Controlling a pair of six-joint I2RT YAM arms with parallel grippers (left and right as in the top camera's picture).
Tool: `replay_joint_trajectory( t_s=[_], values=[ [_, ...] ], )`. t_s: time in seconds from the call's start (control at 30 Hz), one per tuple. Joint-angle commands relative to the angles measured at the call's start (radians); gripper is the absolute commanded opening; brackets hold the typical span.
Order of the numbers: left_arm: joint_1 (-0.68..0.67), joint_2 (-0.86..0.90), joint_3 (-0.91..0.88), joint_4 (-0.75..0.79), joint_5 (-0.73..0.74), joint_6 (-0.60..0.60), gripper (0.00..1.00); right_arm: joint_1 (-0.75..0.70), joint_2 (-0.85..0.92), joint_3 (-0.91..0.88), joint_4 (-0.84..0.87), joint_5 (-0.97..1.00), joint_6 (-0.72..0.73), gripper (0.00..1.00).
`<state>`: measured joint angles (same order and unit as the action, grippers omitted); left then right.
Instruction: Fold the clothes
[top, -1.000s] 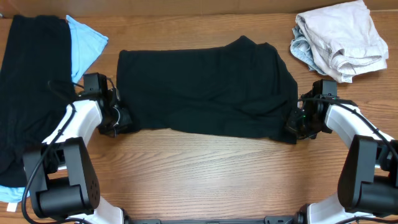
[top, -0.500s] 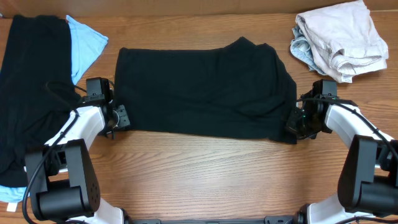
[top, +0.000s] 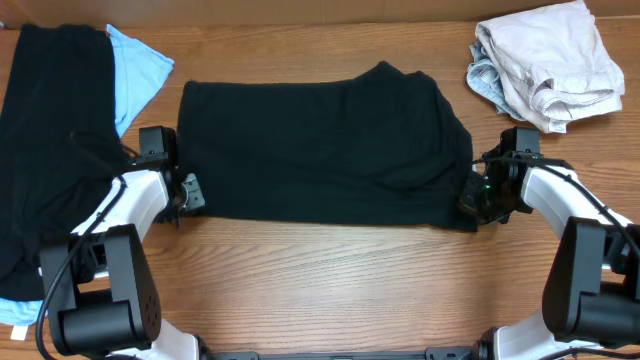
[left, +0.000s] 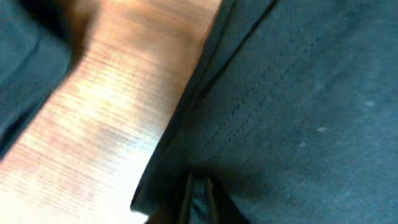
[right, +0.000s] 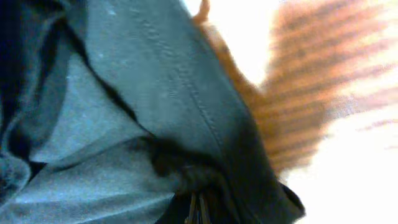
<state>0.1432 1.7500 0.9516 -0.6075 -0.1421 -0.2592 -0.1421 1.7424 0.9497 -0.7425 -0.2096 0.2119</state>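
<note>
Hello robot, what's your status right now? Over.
Left fingers shut on black T-shirt, left corner. Right fingers shut on right corner. Shirt spread flat on table. Black pile, beige pile off to sides.

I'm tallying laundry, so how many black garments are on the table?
2. One black garment is spread across the centre; the other black garment lies along the left edge. More could be hidden underneath.

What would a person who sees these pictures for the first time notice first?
The large black T-shirt spread across the middle of the wooden table draws the eye first, with the left gripper and the right gripper pinching its two near corners. Next come the crumpled beige clothes at the far right corner, and a black garment lying over a light-blue one along the left edge.
</note>
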Motion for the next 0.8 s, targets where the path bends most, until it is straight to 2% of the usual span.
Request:
replay_joint_trajectory(
  t_s=[0.0,0.23,0.3,0.33,0.4,0.53,0.57,0.67,0.77],
  values=[
    [0.008,0.029,-0.041,-0.093,-0.058,-0.067,0.17,-0.002,0.019,0.053,-0.04,0.059,-0.008,0.04],
    [0.008,0.029,-0.039,-0.208,-0.048,-0.071,0.26,-0.002,0.019,0.243,-0.197,0.058,-0.018,0.04],
    [0.008,0.028,-0.029,-0.228,-0.04,-0.07,0.42,-0.002,0.019,0.314,-0.253,0.058,-0.031,0.06],
    [0.008,0.028,-0.017,-0.243,-0.031,-0.071,0.55,-0.002,0.019,0.343,-0.278,0.058,-0.037,0.08],
    [0.008,0.028,0.019,-0.284,-0.009,-0.066,0.97,-0.002,0.019,0.416,-0.344,0.046,-0.069,0.13],
    [0.008,0.028,0.142,-0.408,0.012,-0.051,1.0,0.001,0.019,0.571,-0.483,-0.003,-0.141,0.35],
    [0.008,0.028,0.184,-0.446,0.012,-0.051,1.0,0.004,0.019,0.602,-0.508,-0.01,-0.154,0.42],
    [0.006,0.028,0.33,-0.562,0.015,-0.036,1.0,0.024,0.019,0.695,-0.57,-0.017,-0.186,0.72],
    [0.005,0.028,0.493,-0.66,0.085,0.038,1.0,0.059,0.019,0.764,-0.591,-0.017,-0.187,0.89]
  ],
)
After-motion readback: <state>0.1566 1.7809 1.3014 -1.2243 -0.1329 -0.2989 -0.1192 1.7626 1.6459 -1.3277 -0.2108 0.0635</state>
